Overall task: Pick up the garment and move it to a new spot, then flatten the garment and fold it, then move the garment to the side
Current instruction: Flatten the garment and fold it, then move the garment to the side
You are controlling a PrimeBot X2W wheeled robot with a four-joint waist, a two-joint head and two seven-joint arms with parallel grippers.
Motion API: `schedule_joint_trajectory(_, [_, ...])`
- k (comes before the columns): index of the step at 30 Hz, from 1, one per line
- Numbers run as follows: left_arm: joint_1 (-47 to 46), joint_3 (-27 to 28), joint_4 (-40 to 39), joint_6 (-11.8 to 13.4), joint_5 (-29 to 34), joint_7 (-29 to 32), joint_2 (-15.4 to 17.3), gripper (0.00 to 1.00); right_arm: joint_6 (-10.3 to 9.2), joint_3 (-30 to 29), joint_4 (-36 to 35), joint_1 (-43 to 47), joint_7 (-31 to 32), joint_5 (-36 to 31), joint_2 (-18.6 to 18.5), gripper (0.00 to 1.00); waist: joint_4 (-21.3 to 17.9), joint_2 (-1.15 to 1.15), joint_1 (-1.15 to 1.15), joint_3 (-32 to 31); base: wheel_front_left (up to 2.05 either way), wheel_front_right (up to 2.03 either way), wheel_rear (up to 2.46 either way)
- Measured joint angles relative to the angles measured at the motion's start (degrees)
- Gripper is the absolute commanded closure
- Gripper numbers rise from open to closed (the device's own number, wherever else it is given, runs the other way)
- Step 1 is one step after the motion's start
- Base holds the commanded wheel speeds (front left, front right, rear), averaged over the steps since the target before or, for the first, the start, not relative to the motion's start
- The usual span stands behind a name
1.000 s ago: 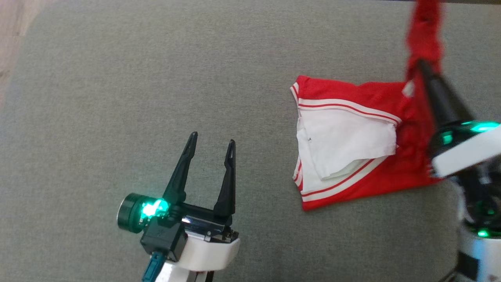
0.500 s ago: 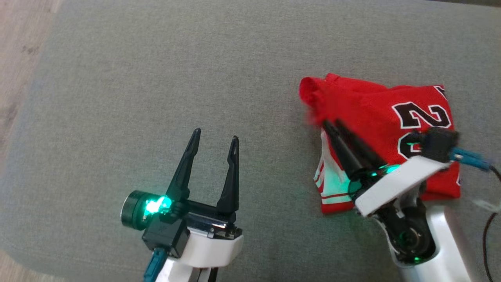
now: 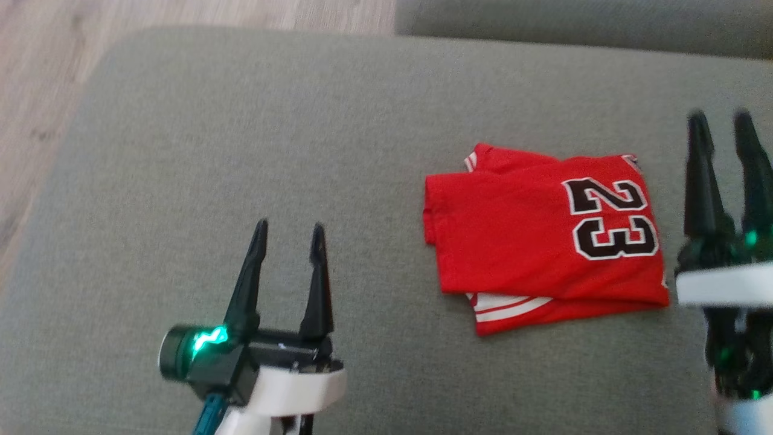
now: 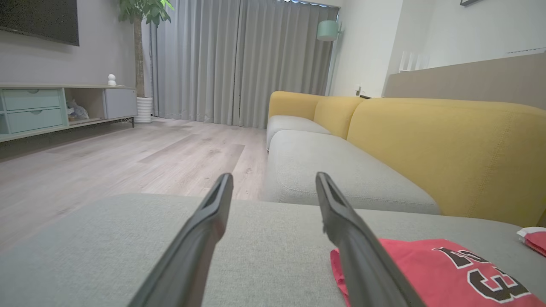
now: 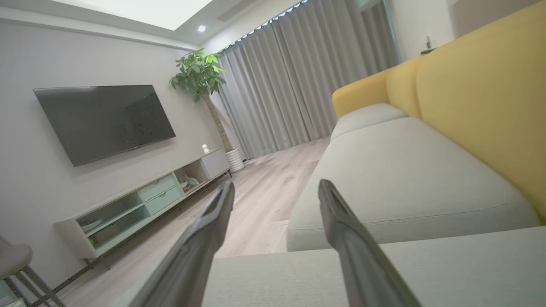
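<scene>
Left jaws: parted wide and empty, held low over the near-left part of the cushion, well apart from the garment; the dark fingers (image 3: 247, 284) point toward the far side.
Right jaws: parted and empty too, at the right edge of the head view, just beside the garment's right edge; whether it is touched cannot be told.
Garment: a red sleeveless jersey with a black-and-white number 23 (image 3: 543, 241) is laid flat, folded into a rough rectangle, right of the middle of the broad grey fabric cushion (image 3: 241, 151).
Fold: a white-striped edge (image 3: 507, 305) shows along the near side, so the layers are not squared exactly.
Done: picking up, moving, flattening and folding are judged finished, since the jersey lies folded and unheld.
Left to do: the move to the side is judged not yet made; a fresh grasp would be needed.
Around: a yellow-backed sofa (image 4: 426, 140) beyond the cushion, a pale wooden floor (image 4: 128, 157) to the left, grey curtains (image 4: 239, 59), a potted plant (image 5: 198, 72), a wall television (image 5: 106, 119) and a low cabinet (image 5: 140, 200) far off.
In the way: no obstacle is judged to lie beside the jersey; a small red-and-white scrap (image 4: 533, 238) at its far right cannot be identified.
</scene>
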Motion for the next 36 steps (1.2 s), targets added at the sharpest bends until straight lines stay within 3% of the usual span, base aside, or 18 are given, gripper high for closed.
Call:
schedule_joint_trajectory(6, [5.55, 2.81, 1.60, 0.08, -0.76, 0.01, 0.01, 0.00, 0.00, 1.70, 10.07, 11.22, -11.51, -3.15, -0.29, 0.00, -1.98, 0.00, 0.00, -5.53, 0.00, 0.00, 0.00])
schedule_joint_trajectory(11, [10.45, 5.32, 3.63, -0.27, -1.38, 0.01, 0.03, 0.00, 0.01, 4.50, 18.83, 15.16, -13.90, -12.49, -0.47, 0.00, -3.43, 0.00, -0.01, -10.00, 0.00, 0.00, 0.00])
schedule_joint_trajectory(20, [15.77, 7.56, 7.77, -4.67, 4.11, 0.01, 0.49, 0.00, 0.01, 0.78, 18.94, 19.61, -13.91, -23.73, 5.28, 0.00, -4.88, 0.00, 0.00, -15.71, 0.00, 0.00, 0.00])
schedule_joint_trajectory(36, [18.55, 10.67, 10.47, -6.58, 6.47, 0.02, 0.41, 0.00, 0.01, 1.69, 18.68, 23.26, -13.90, -26.89, 7.68, 0.00, -5.39, 0.00, 0.00, -17.66, 0.00, 0.00, 0.00])
